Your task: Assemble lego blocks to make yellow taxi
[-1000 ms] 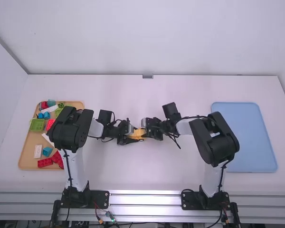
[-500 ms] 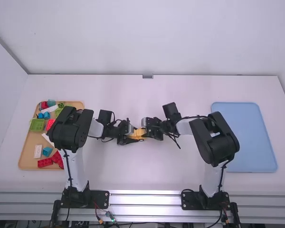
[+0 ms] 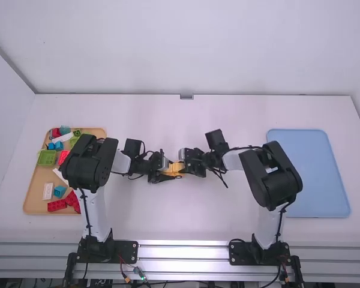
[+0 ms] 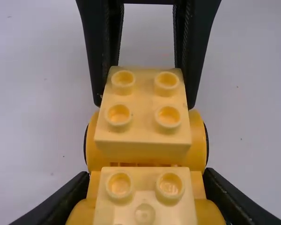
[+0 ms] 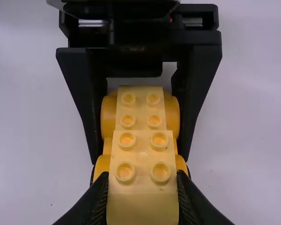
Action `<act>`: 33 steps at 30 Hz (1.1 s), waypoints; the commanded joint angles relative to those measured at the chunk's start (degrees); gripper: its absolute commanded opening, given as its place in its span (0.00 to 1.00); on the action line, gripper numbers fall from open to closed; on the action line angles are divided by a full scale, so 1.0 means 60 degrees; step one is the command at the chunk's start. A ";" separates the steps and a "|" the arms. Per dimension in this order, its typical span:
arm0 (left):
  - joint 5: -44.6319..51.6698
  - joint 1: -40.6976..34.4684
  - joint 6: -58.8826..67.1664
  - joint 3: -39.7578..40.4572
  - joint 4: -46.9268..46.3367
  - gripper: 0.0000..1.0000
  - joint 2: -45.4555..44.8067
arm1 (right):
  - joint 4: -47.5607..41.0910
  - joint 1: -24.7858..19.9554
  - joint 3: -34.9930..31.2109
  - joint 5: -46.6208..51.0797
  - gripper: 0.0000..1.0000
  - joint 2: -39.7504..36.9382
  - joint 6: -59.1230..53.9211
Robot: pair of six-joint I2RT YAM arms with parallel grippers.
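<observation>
No visible shift in the high view over the last second: same poses, same meeting point. Position of the orange-yellow plastic chassis with rounded sides: mid-table, above bare surface, between left gripper and right gripper.

Left gripper: parted to chassis width, clamped across its sides. Right gripper: parted only to brick width, gripping a pale yellow, four-studded plastic brick at the chassis end nearer the right arm. Second pale yellow studded brick on the chassis, towards its other end. To the left of the chassis: tan tray of coloured bricks; to its right, blue tray.

Step in hand, judged: mating of the gripped brick to the chassis. Full seating: cannot tell. Next: square the brick to the chassis, press firmly with left grip braced, then check for a gap before releasing. Risk: tilt or slip if pushed off-centre.
</observation>
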 commanded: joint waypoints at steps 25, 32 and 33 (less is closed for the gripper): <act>0.0146 -0.0058 -0.0029 -0.0062 -0.0047 0.50 0.0182 | 0.0197 0.0091 0.0117 0.0051 0.46 0.0186 0.0379; 0.0102 -0.0058 -0.0026 -0.0062 -0.0058 0.50 0.0182 | 0.0222 -0.0080 0.0204 -0.1166 0.50 0.0182 0.0248; 0.0106 -0.0069 -0.0026 -0.0062 -0.0058 0.50 0.0182 | 0.0157 -0.0189 0.0277 -0.1534 0.51 0.0182 0.0270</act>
